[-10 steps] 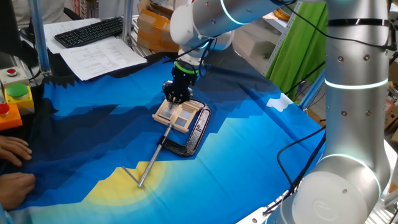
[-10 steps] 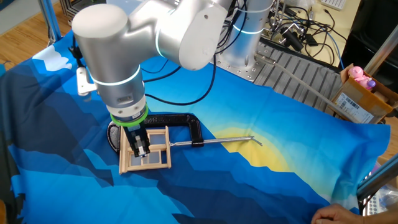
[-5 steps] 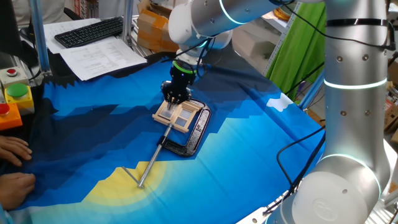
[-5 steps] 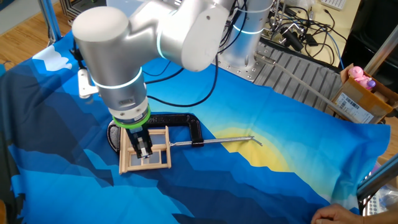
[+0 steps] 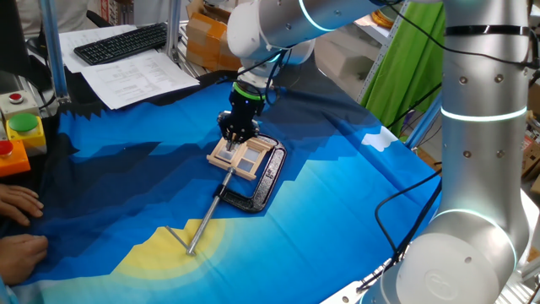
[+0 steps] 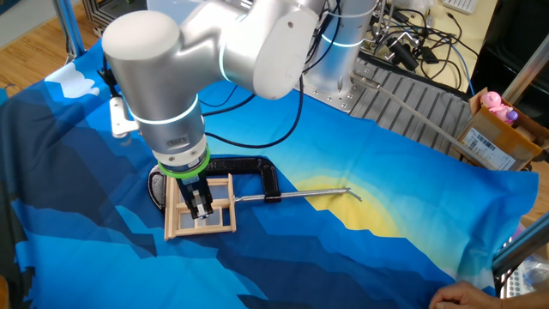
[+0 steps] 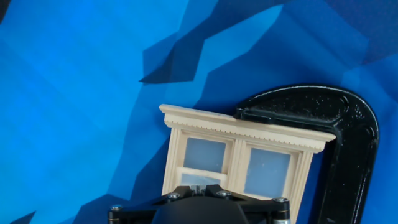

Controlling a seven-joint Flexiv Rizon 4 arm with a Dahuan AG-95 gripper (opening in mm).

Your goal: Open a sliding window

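The sliding window (image 5: 250, 158) is a small tan wooden frame with pale panes. It lies flat on the blue cloth, held in a black C-clamp (image 5: 268, 177). It also shows in the other fixed view (image 6: 221, 225) and in the hand view (image 7: 242, 134). My gripper (image 5: 234, 135) stands straight down on the window, with its fingers together and their tips on the left pane's sash (image 7: 198, 184). In the other fixed view the gripper (image 6: 201, 209) is over the frame's middle. Nothing shows between the fingers.
The clamp (image 6: 257, 165) has a long metal rod handle (image 5: 202, 224) that points toward the yellow patch of cloth. A person's hands (image 5: 17, 203) rest at the left edge beside a button box (image 5: 21, 127). A keyboard (image 5: 122, 42) and papers lie behind.
The gripper has shifted a little along the window, still pressed on it. The clamp and frame have not moved.
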